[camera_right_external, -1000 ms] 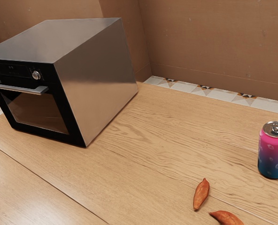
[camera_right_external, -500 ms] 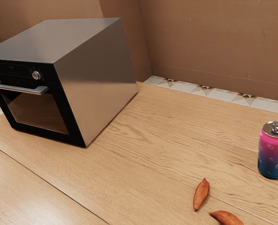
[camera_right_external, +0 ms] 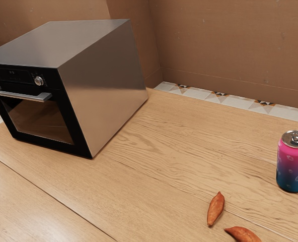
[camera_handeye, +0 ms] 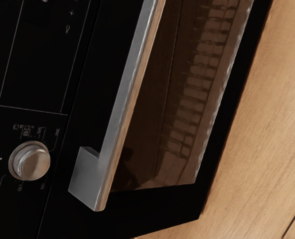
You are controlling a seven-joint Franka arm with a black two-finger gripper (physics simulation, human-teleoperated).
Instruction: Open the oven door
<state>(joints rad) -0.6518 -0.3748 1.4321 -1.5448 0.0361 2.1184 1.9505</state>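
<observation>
The oven [camera_right_external: 101, 85] stands at the exterior view's left, a steel box with a black front. Its door [camera_right_external: 77, 126] is closed flush against the body, with a dark glass window and a silver bar handle [camera_right_external: 25, 95] across the top. In the wrist view the handle [camera_handeye: 122, 107] runs slantwise in front of the camera, close by, beside the door's window [camera_handeye: 182, 94] and a round knob [camera_handeye: 30, 161]. My hand faces the oven's front; whether anything touches the handle cannot be told.
A pink and blue can [camera_right_external: 293, 162] stands on the wooden table [camera_right_external: 154, 151] at the exterior view's right. Two orange-brown, pod-like pieces, one upright in the view [camera_right_external: 216, 208] and one slanting [camera_right_external: 242, 234], lie near its lower edge. A brown wall rises behind the oven.
</observation>
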